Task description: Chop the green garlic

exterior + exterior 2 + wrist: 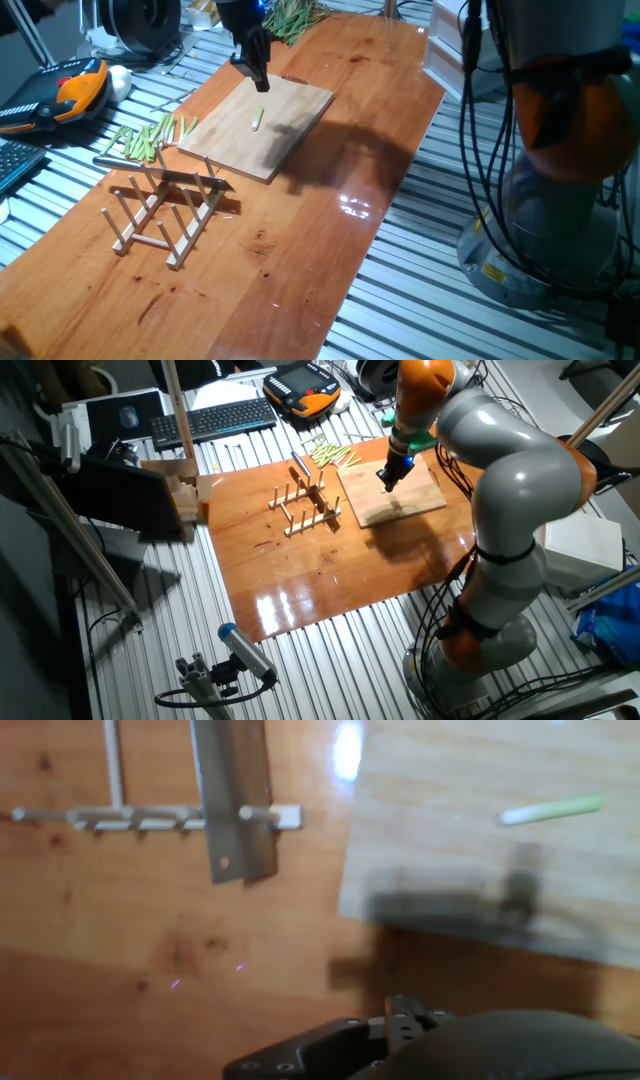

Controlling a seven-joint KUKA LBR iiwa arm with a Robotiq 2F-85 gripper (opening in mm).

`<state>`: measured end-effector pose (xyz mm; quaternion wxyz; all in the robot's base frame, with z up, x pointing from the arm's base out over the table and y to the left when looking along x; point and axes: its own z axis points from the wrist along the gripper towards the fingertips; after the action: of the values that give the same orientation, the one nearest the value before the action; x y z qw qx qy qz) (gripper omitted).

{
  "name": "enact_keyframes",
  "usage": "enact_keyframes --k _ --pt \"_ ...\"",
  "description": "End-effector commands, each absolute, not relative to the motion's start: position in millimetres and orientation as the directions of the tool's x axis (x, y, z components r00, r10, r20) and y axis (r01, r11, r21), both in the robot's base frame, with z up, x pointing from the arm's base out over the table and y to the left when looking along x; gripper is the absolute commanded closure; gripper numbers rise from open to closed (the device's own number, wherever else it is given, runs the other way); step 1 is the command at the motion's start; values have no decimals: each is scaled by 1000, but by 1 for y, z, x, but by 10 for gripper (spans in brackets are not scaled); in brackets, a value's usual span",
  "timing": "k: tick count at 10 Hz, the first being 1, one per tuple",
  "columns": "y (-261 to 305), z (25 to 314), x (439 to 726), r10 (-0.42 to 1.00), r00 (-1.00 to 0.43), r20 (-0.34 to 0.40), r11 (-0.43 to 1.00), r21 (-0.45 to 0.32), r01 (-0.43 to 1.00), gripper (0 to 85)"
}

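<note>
A short green garlic [258, 119] stalk lies on a cutting board [290, 140]; the pincer [258, 78] hovers above, grip unclear.

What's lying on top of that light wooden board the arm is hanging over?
A single short green garlic piece lies on the cutting board, with the gripper above the board's far part. Nothing else shows on the board, though the gripper hides a patch of it.

Green garlic [257, 119] lies on the cutting board [290, 140] — gripper [259, 78] hangs well above it. Rack [165, 215] sits on the bench [300, 260] beside the board — heap of sticks [145, 138] behind the rack.
</note>
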<state>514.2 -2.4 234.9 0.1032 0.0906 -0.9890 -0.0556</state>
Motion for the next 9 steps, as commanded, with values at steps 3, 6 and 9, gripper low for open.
enact_keyframes --k 3,6,9 --pt "-2 235 514 -115 -984 138 993 46 -110 850" --pt "31 242 527 -96 -987 131 994 71 -87 680" --pt "89 247 544 -85 -991 108 993 91 -75 680"
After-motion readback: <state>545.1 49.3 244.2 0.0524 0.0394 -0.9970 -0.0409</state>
